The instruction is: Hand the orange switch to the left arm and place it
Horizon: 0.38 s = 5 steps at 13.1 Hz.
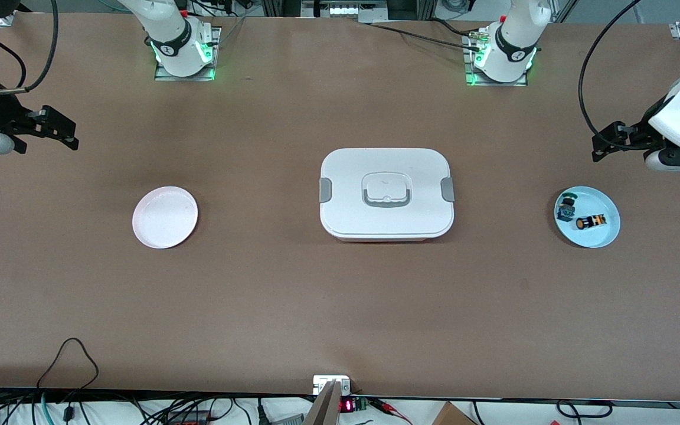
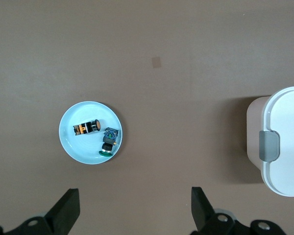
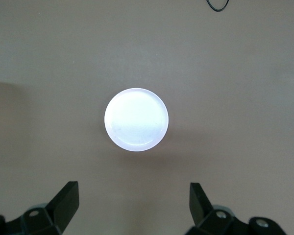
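Note:
The orange switch (image 1: 590, 222) lies on its side on a light blue plate (image 1: 602, 235) at the left arm's end of the table. In the left wrist view the orange switch (image 2: 86, 128) rests on the same plate (image 2: 81, 147). My left gripper (image 1: 597, 147) hangs open and empty over bare table beside that plate; its own view shows the left gripper (image 2: 135, 201) holding nothing. The white box (image 1: 386, 193) sits lidded at mid-table, and the box (image 2: 284, 142) also shows in the left wrist view. My right gripper (image 1: 73, 134) waits open over the right arm's end, and its own view shows the right gripper (image 3: 134, 196) empty.
A blue-and-green-topped component (image 1: 566, 206) shares the blue plate with the switch. A white plate (image 1: 164, 216) with nothing on it lies toward the right arm's end, and the white plate (image 3: 136, 119) shows in the right wrist view. Cables run along the table edge nearest the front camera.

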### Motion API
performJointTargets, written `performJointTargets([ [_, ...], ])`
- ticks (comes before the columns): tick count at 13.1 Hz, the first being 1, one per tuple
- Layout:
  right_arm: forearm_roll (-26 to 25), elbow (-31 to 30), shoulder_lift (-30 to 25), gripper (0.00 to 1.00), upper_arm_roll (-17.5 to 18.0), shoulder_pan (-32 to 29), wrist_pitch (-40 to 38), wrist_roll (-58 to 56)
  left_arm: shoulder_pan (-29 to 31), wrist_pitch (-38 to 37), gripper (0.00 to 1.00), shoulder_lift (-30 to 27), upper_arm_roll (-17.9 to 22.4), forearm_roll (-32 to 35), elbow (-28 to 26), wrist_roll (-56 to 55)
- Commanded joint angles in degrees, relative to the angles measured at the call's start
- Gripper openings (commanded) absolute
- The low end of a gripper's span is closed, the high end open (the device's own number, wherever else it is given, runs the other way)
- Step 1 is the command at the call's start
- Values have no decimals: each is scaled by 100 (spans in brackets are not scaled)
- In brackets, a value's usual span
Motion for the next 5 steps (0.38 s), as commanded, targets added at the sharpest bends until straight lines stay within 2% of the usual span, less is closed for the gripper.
performJointTargets([
  [1, -20, 93, 10, 100, 38, -36, -66, -5, -73, -144, 100, 126, 73, 7, 237, -9],
  [5, -20, 93, 10, 100, 38, -27, -66, -5, -90, -328, 100, 161, 73, 7, 325, 0],
])
